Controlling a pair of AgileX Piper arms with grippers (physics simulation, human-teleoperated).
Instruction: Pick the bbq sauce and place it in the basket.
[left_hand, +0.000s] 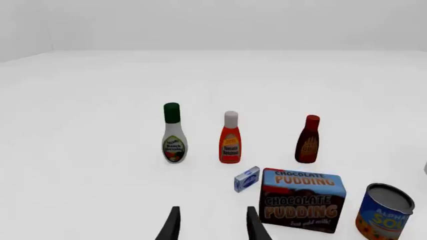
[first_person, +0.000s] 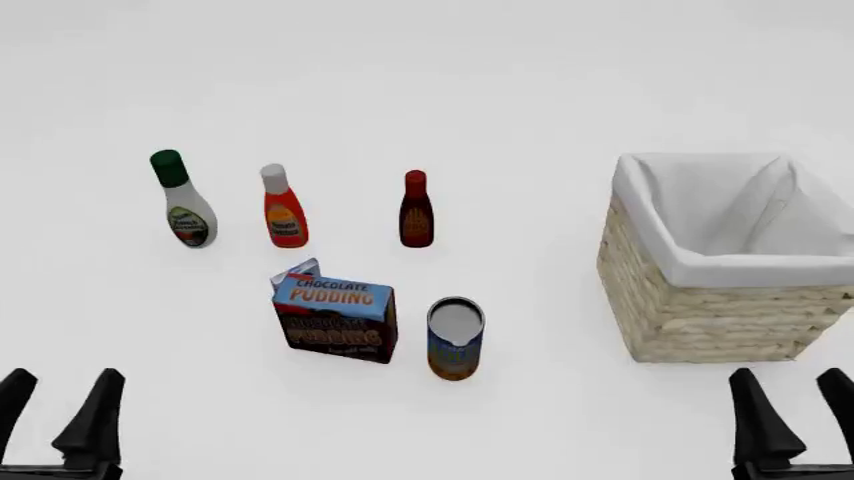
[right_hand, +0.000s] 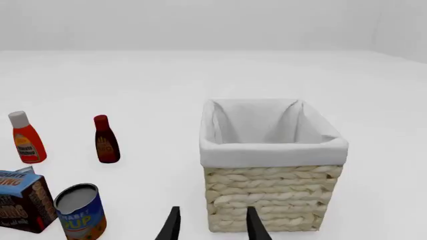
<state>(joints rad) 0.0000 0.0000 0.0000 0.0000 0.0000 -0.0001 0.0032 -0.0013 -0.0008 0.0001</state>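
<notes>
While nothing is grasped yet, the whole task is left. Nearest, left gripper (first_person: 56, 408) and right gripper (first_person: 790, 408) sit low at the desk's (first_person: 534, 90) near edge, jaws apart, both empty. Next come the soup can (first_person: 455, 338) and pudding box (first_person: 335, 318). Farther, the bbq sauce (first_person: 415, 209) stands upright, right end of the bottle row, well apart from the basket (first_person: 694, 300) at right.

White table (first_person: 534, 80), three bottles (first_person: 283, 208), pudding box (first_person: 336, 318), can (first_person: 455, 338), basket (first_person: 707, 300)
</notes>
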